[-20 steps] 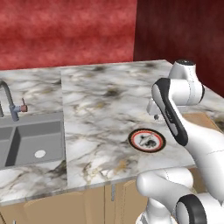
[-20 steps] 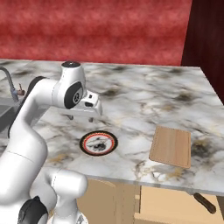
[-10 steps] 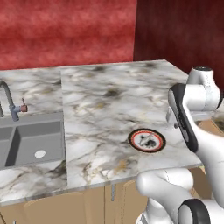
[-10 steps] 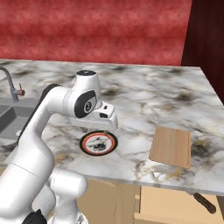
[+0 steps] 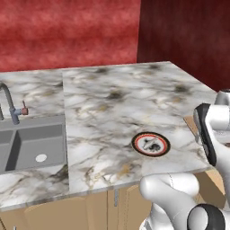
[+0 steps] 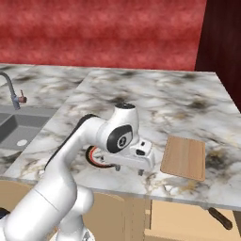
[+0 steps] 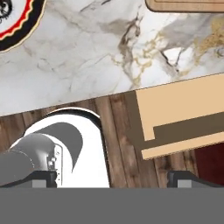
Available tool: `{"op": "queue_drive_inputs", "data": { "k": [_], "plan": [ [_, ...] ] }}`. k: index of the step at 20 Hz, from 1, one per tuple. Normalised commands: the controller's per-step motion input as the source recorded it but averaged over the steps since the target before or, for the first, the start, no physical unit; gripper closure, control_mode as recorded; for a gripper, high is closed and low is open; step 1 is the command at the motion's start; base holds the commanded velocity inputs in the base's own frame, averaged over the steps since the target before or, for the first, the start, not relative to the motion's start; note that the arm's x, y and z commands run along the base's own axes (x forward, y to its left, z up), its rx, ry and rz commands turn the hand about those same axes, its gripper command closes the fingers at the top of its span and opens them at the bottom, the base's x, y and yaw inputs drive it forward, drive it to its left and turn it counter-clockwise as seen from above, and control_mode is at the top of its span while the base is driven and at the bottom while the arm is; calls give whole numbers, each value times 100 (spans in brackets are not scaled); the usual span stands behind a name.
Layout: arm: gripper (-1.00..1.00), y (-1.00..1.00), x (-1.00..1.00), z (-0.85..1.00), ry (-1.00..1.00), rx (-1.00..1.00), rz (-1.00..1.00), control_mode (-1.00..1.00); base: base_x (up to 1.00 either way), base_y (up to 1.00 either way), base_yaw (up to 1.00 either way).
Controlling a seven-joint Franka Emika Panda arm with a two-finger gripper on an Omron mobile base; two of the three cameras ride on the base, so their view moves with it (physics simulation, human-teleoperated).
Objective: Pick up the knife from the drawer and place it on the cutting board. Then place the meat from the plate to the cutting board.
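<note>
The end effector hangs over the front edge of the bench, fingers pointing down, spread wide and holding nothing; the wide stance suits a reach for something slim lying flat. Its target, the knife, lies in the drawer, which stands pulled out below the bench edge, lower than the end effector and well off to its right in the right base view. The knife rests near the drawer's far right end, so the hand probably has to travel sideways and then drop below bench height to reach it. The cutting board sits flat on the bench just to the right of the end effector and a little further back, close above the drawer, which makes for a short lift once the knife is gripped. The plate lies just behind and to the left of the end effector, partly hidden by the wrist in the right base view, with a dark printed design on its white centre. In the hand view the plate's rim and the board's edge flank the marble above the drawer's tan top edge. Neither knife nor meat has yet been moved.
</note>
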Motion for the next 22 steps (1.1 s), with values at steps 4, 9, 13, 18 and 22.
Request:
{"op": "queue_drive_inputs", "data": {
  "k": [4,9,13,18,22],
  "plan": [
    [-100,-44,-10,-56,3,0,-3,-100,0,0,0],
    [-100,-40,0,-42,5,0,0,-100,0,0,0],
    [-100,-52,0,-34,3,0,0,-100,0,0,0],
    [-100,-51,-2,-34,0,3,0,-100,0,0,0],
    [-100,-58,-1,-38,0,6,0,-100,0,0,0]
  ]
}}
